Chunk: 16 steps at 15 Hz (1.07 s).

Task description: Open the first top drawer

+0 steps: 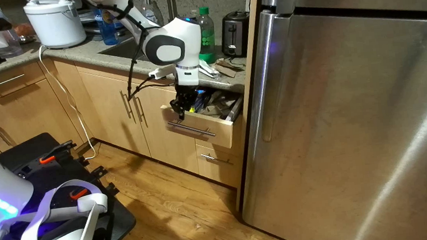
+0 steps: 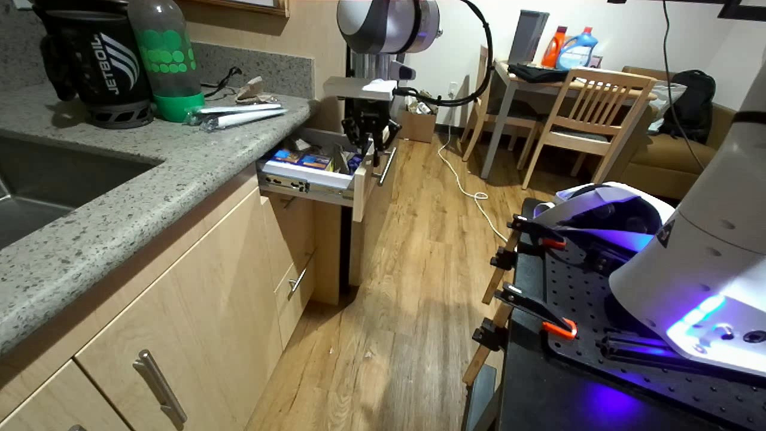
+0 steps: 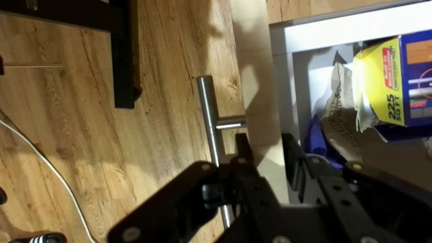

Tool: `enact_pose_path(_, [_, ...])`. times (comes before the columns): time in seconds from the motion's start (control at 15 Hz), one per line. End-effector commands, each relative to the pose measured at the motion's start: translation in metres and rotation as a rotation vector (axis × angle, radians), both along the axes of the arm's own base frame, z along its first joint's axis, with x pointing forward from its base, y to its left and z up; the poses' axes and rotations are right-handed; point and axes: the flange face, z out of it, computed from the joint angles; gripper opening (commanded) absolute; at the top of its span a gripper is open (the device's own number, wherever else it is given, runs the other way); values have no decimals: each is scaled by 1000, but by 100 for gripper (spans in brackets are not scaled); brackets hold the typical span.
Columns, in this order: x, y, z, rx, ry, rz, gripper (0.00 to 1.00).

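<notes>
The top drawer (image 1: 201, 124) is standing open below the countertop (image 2: 197, 149), just beside the refrigerator (image 1: 335, 124).
The gripper (image 3: 266, 143) is pinching the front panel (image 3: 256, 81) at its upper edge, fingers closed snugly, one reaching inside, the other sitting outside (the bar handle (image 3: 211, 118) is showing beside it).

Top drawer (image 1: 202, 122) beside the refrigerator (image 1: 354, 122), box (image 3: 400, 82) inside, pincer (image 3: 266, 141) astride the drawer front (image 3: 253, 44).

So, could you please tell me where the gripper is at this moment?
In the wrist view, the gripper is low, right of centre: its fingers grip the front of the open top drawer, just right of the silver handle.
</notes>
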Motion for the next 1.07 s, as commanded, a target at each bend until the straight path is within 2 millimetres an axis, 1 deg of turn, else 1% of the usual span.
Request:
enact_pose_path(0.0, [-18, 6, 9, 37, 25, -1, 8])
enact_pose_path(0.07, [-17, 5, 10, 37, 23, 1, 8])
enact_pose_path(0.13, [-16, 5, 12, 39, 21, 2, 28])
enact_pose_path(0.2, [-16, 6, 13, 37, 19, 7, 40])
enact_pose_path(0.27, [-16, 6, 14, 37, 18, 9, 46])
enact_pose_path(0.33, [-17, 7, 13, 40, 23, 12, 46])
enact_pose_path(0.4, [-17, 8, 14, 43, 26, 13, 66])
enact_pose_path(0.47, [-17, 10, 15, 47, 29, 18, 70])
enact_pose_path(0.53, [-18, 11, 16, 50, 31, 20, 72])
enact_pose_path(0.6, [-18, 11, 17, 53, 33, 19, 77])
enact_pose_path(0.67, [-18, 11, 18, 55, 35, 19, 85])
enact_pose_path(0.8, [-18, 9, 22, 56, 32, 17, 98])
enact_pose_path(0.87, [-17, 9, 24, 54, 27, 15, 100])
enact_pose_path(1.0, [-12, 6, 32, 38, 7, 6, 100])
